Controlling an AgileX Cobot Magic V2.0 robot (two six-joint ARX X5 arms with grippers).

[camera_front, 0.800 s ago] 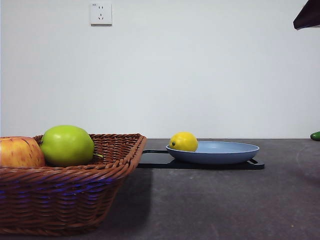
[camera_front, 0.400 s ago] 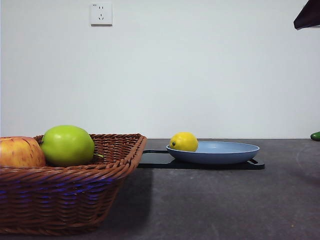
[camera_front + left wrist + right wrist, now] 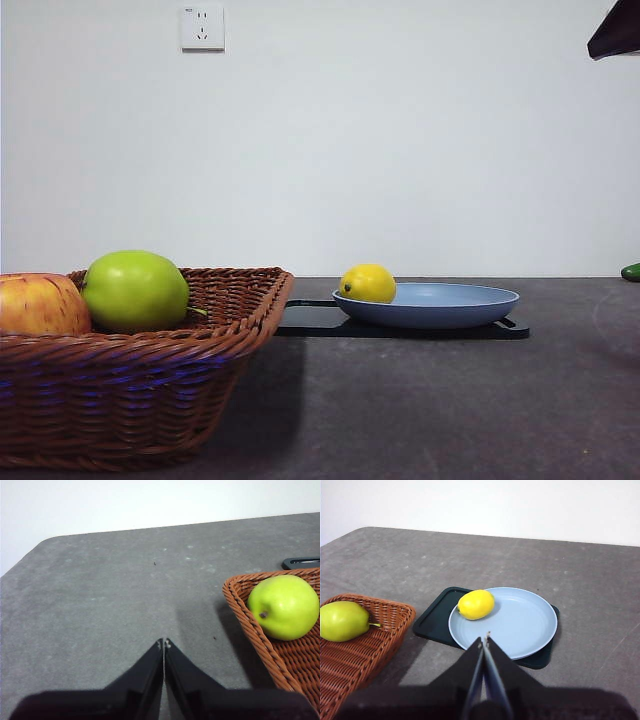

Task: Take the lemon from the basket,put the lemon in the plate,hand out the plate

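The grey table [image 3: 450, 400] fills the lower part of the front view, with a white wall and a socket [image 3: 202, 27] behind; the basket [image 3: 150, 380] stands near and large at one side of it, brown wicker with a braided rim; inside it lie a green apple [image 3: 135, 291] and, touching it, a red-yellow apple [image 3: 40, 305]. Beyond the basket and just beside its far corner lies a flat black tray [image 3: 437, 616]; the plate [image 3: 450, 305], light blue and shallow, rests on that tray; the lemon [image 3: 367, 283] sits in the plate, against the rim on the side nearer the basket, its dark nub turned toward the basket. A small green thing [image 3: 631, 271] shows at the table's far edge, too cut off to name.

The right gripper [image 3: 485, 641] hangs above and back from the plate, angled down toward it, its two jaws pressed together and empty; the left gripper [image 3: 163, 643] is held over bare table just beside the basket's corner, jaws likewise closed on nothing; in the front view only a black tip [image 3: 616, 32] shows at a top corner, and it belongs to the right gripper.
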